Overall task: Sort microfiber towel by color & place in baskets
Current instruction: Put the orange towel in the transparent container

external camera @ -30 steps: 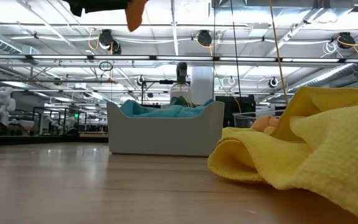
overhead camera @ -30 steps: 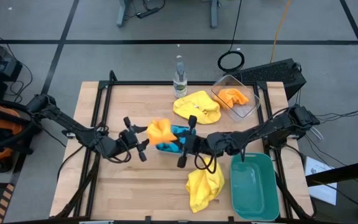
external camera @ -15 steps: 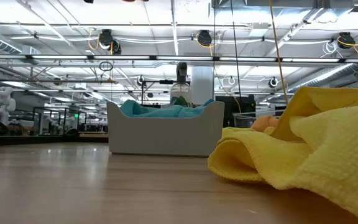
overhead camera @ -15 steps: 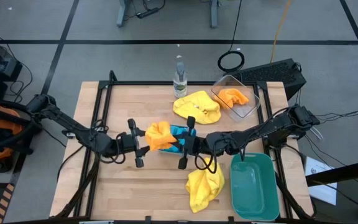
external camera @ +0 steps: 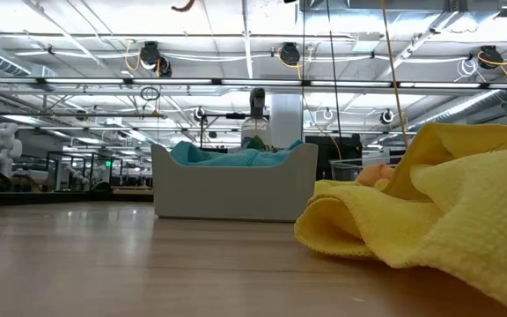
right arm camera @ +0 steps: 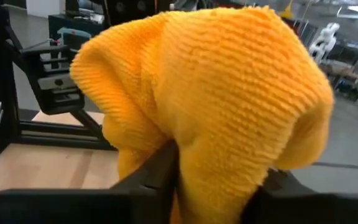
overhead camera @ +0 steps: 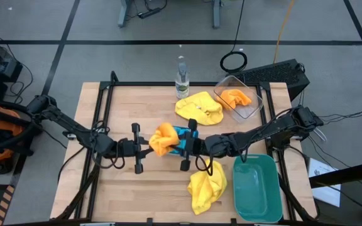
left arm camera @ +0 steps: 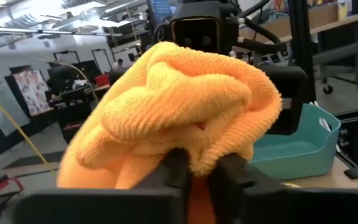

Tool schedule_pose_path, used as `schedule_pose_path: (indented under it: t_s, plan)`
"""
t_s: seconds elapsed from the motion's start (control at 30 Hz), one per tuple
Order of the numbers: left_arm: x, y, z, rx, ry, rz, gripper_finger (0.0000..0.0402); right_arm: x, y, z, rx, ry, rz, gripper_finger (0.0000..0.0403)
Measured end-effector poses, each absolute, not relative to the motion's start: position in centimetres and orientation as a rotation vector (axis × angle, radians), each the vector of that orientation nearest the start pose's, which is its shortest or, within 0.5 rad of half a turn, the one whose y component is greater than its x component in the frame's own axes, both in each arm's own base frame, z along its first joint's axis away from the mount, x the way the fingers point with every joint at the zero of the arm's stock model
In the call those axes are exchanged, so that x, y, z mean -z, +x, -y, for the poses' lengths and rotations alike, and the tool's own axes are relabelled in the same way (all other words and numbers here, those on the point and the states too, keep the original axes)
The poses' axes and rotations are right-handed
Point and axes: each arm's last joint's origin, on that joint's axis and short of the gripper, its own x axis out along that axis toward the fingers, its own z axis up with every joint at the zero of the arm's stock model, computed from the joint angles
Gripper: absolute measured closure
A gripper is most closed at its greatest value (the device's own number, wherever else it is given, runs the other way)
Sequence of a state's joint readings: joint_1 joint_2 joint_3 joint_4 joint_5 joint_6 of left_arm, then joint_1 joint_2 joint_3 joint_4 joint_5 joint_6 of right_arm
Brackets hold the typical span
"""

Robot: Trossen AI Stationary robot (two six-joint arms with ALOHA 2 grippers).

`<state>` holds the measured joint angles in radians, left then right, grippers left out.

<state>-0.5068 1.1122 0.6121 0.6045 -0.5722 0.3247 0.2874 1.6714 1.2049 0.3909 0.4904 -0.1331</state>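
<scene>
The orange towel (overhead camera: 162, 138) hangs bunched in the air above the middle of the surface (overhead camera: 137, 188), over the pale bin (overhead camera: 182, 143) that holds blue cloth; it is a crumpled lump with no clear long axis, its bulk running roughly across between the two arms; the left pincer (overhead camera: 148, 147) meets it from the left side and its fingers (left arm camera: 174, 169) are clenched on the towel's lower fold in the left wrist view; the right pincer (overhead camera: 184, 148) reaches in from the right, and in the right wrist view the towel (right arm camera: 216, 93) drapes over its fingers (right arm camera: 160, 168), but whether they are grasping or released cannot be told.

A yellow towel (overhead camera: 198, 108) lies spread near the far edge, longer from left to right, beside the clear bin (overhead camera: 254, 108) that holds a second orange towel (overhead camera: 235, 97); another yellow towel (overhead camera: 207, 188) lies near the front edge, its long axis running front to back, just left of the green bin (overhead camera: 256, 188); a bottle (overhead camera: 181, 80) stands upright at the far edge.
</scene>
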Motion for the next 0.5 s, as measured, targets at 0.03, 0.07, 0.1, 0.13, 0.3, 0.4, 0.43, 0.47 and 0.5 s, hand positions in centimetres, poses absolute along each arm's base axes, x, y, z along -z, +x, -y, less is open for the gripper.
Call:
schedule_pose_path:
  t_s: [0.03, 0.07, 0.1, 0.13, 0.3, 0.4, 0.43, 0.47, 0.5]
  plan:
    - [-28.47, 21.61, 10.23, -0.075, 0.273, 0.076, 0.0379, -30.19, 37.35, -9.62, 0.189, -0.15, -0.088, 0.0278]
    - [-28.45, 21.61, 10.23, -0.074, 0.273, 0.075, 0.0387, -30.12, 37.37, -9.6, 0.172, -0.141, -0.093, 0.0262]
    - [-28.45, 21.61, 10.23, -0.073, 0.274, 0.075, 0.0387, -30.08, 37.4, -9.56, 0.153, -0.132, -0.095, 0.0245]
    - [-28.45, 21.61, 10.23, -0.072, 0.278, 0.075, 0.0384, -30.03, 37.42, -9.59, 0.134, -0.124, -0.097, 0.0228]
    - [-28.33, 21.63, 10.49, 0.021, 0.321, 0.08, 0.0379, -30.01, 37.43, -9.65, 0.107, -0.114, -0.096, 0.0154]
    - [-28.35, 21.61, 10.75, 0.11, 0.328, 0.099, 0.0384, -30.12, 37.49, -9.54, 0.094, -0.116, -0.085, 0.0119]
    - [-28.35, 21.61, 10.77, 0.117, 0.328, 0.1, 0.0385, -30.12, 37.54, -9.42, 0.081, -0.12, -0.085, 0.011]
    - [-28.35, 21.62, 10.74, 0.116, 0.328, 0.1, 0.0385, -30.13, 37.59, -9.31, 0.06, -0.129, -0.084, 0.0103]
    - [-28.34, 21.63, 10.72, 0.115, 0.328, 0.099, 0.0386, -30.12, 37.64, -9.25, 0.031, -0.141, -0.083, 0.0098]
